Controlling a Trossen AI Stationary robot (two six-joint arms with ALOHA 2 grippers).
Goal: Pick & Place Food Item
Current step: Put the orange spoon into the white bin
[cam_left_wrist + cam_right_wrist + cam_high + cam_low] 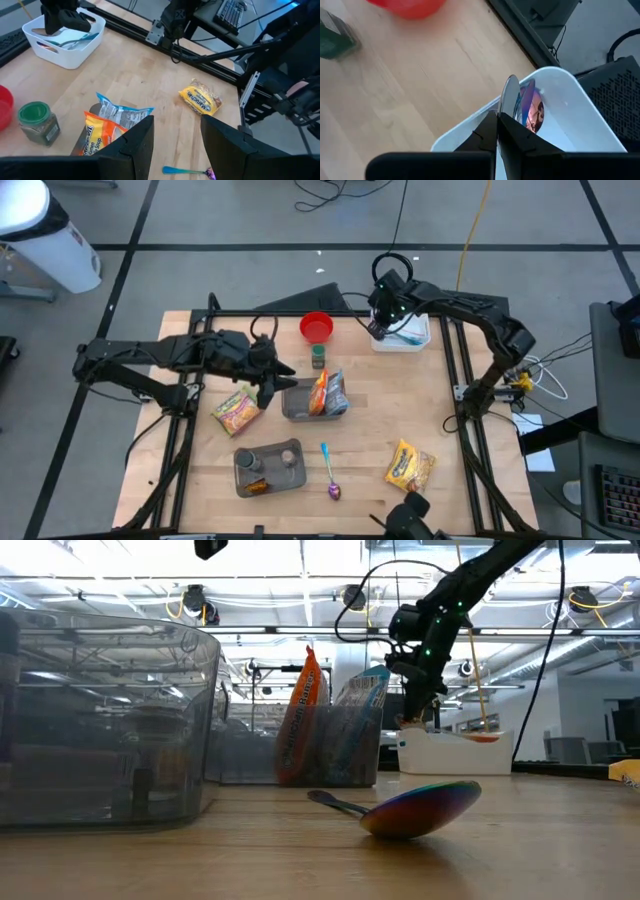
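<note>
We take the food items to be the snack packets. Two of them, an orange packet [319, 392] and a blue-and-silver packet [337, 394], stand upright in a clear grey bin [297, 411] at the middle of the wooden table [370, 430]. A yellow noodle packet [236, 411] lies flat just beside the bin on its left, and another yellow packet [410, 466] lies well apart near the front right.

The left gripper [278, 375] hovers just beside the bin's left edge, above the table between the bin and the flat noodle packet. Its jaws stand partly apart with nothing between them; in the left wrist view the two dark fingers [135, 145] are to the right of the packets in the bin. We judge this the gap between placing and the next pick: the next move likely calls for lowering onto the nearby noodle packet and closing on its edge.

The left arm stretches nearly flat across the table from the left side. The right arm arches over from the right, its gripper [382, 323] pointing down into a white tray [420, 340] at the back, jaws closed on the handle of a shiny iridescent spoon [512, 100]. Another spoon [330, 472] lies at the front.
</note>
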